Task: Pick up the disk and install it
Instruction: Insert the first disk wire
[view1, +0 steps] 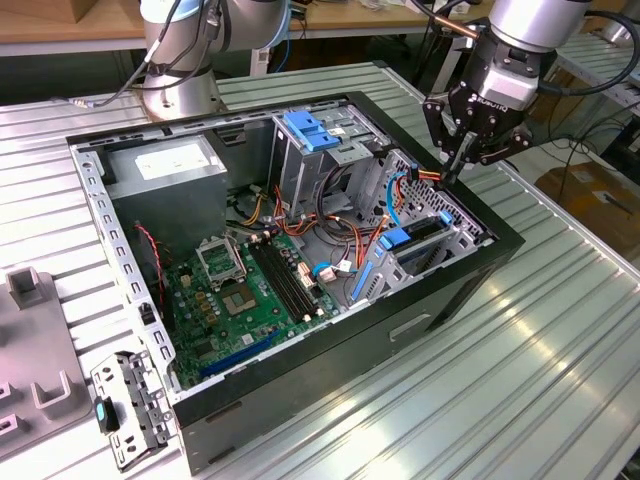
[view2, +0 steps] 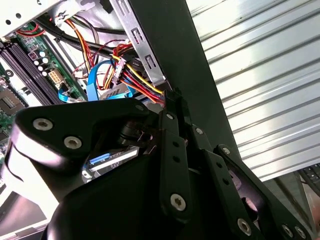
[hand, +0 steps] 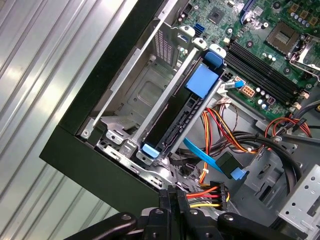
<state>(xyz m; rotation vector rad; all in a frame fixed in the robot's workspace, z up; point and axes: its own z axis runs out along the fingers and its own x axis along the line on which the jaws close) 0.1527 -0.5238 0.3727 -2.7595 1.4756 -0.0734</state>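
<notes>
Hovering over the end of the open computer case (view1: 330, 370) at the exterior view's right, the gripper (view1: 453, 172) has its two black fingers (hand: 166, 202) nearly closed, with cables between them. The tips hold a bundle of red, yellow and orange cables (hand: 207, 195). The disk (hand: 172, 112) already stands on edge in the metal drive cage (hand: 145, 90) at that same end of the case. Its dark body is flanked by blue rails, with a blue tab (hand: 202, 80) at one end, and it is below the gripper and apart from the fingers. A flat blue ribbon cable (hand: 205, 155) runs between the cage and the cable bundle. Toward the exterior view's left, the green motherboard (view1: 250, 290) lies on the case floor, and a grey power supply (view1: 165, 165) with a white sticker fills the far left corner. The case rests on a ribbed metal table (view1: 540, 380), where a small metal bracket (view1: 125, 405) lies just beside the case's near left corner
</notes>
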